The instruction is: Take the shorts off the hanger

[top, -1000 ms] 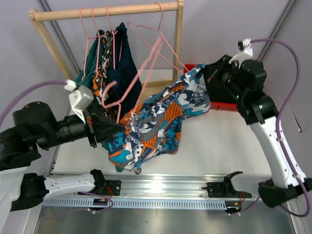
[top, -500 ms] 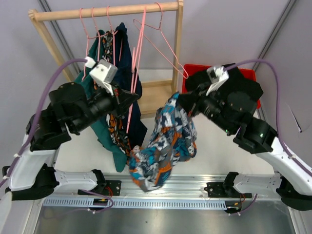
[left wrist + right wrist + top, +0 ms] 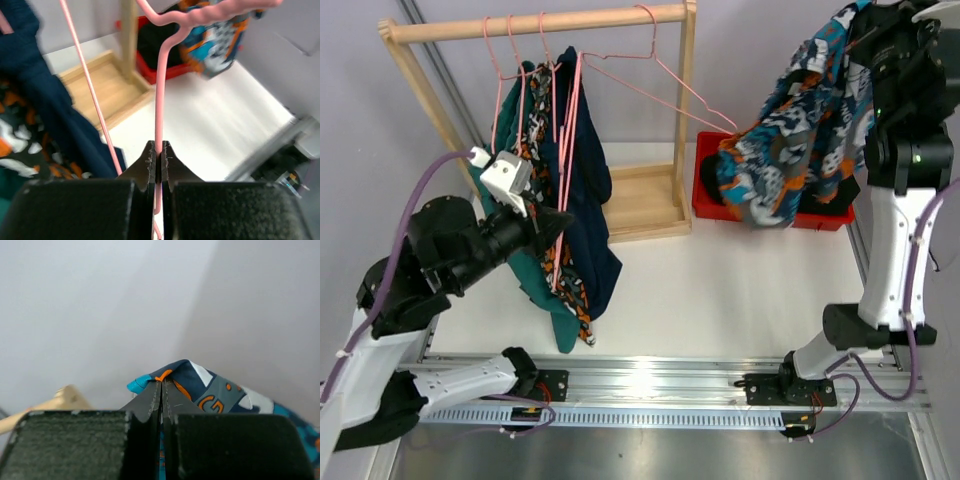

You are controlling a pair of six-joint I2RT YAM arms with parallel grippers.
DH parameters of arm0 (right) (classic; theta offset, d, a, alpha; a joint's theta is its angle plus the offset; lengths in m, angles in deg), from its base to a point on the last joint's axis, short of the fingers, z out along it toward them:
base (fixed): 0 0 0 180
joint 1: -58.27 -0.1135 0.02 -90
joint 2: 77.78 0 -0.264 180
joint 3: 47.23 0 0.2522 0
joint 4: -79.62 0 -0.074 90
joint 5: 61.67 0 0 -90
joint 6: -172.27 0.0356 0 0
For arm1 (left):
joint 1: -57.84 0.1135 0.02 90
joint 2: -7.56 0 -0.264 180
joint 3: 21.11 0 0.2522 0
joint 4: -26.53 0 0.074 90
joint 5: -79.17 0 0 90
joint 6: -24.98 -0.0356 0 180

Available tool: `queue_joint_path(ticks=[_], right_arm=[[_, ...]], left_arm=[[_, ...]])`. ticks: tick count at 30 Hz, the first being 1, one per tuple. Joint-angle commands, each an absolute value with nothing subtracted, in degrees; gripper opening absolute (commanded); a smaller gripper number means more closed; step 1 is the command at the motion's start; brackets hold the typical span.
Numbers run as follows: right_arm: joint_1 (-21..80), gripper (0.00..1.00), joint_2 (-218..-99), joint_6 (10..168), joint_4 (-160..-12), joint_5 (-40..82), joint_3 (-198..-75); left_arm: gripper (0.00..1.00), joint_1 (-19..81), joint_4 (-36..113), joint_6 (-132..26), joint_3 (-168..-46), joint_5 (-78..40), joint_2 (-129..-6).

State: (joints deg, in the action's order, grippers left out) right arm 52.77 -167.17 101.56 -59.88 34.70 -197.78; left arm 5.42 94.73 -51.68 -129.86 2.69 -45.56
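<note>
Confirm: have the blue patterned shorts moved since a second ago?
Yes. The blue patterned shorts moved right, away from the wooden rack, and now hang over the red bin.

The patterned shorts hide much of the red bin, and the top edge crops the right arm.

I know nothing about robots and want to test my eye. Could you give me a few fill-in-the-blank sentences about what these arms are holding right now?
1. The right gripper holds the patterned shorts up above a bin whose colour is ____.
2. The left gripper grips the pink hanger, so its jaws are ____.
3. The rack that carries the hangers is made of ____.

Missing words: red; shut; wood.
</note>
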Motion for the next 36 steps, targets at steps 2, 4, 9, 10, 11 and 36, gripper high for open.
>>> queue_joint_path(ticks=[2,4,9,10,11,36], right_arm=[[59.9,0.00,-175.1,107.0,-69.2,24.6,-191.1],[60.0,0.00,-176.7,107.7,-71.0,23.1,-185.7],[57.7,0.88,-179.7,109.1,-65.1,19.4,-170.5],[55.8,0.88,-178.1,108.4,-66.3,20.3,-166.2],[54.7,0.89,-175.7,107.8,-71.2,21.3,-161.1],[32.2,1.00,-110.7,119.4,-74.1,34.1,-101.1]], left_arm=[[0.00,15.9,90.6,-53.5,-127.1,-8.7,-48.6],[0.00,22.4,88.4,-54.0,-126.4,-12.9,-50.2],[0.00,29.2,85.8,-54.4,-132.7,-21.4,-61.0],[0.00,29.4,86.1,-54.5,-134.4,-21.6,-62.7],[0.00,29.5,86.3,-54.6,-137.2,-21.6,-64.2],[0.04,39.9,83.4,-40.8,-175.8,-24.6,-100.6]])
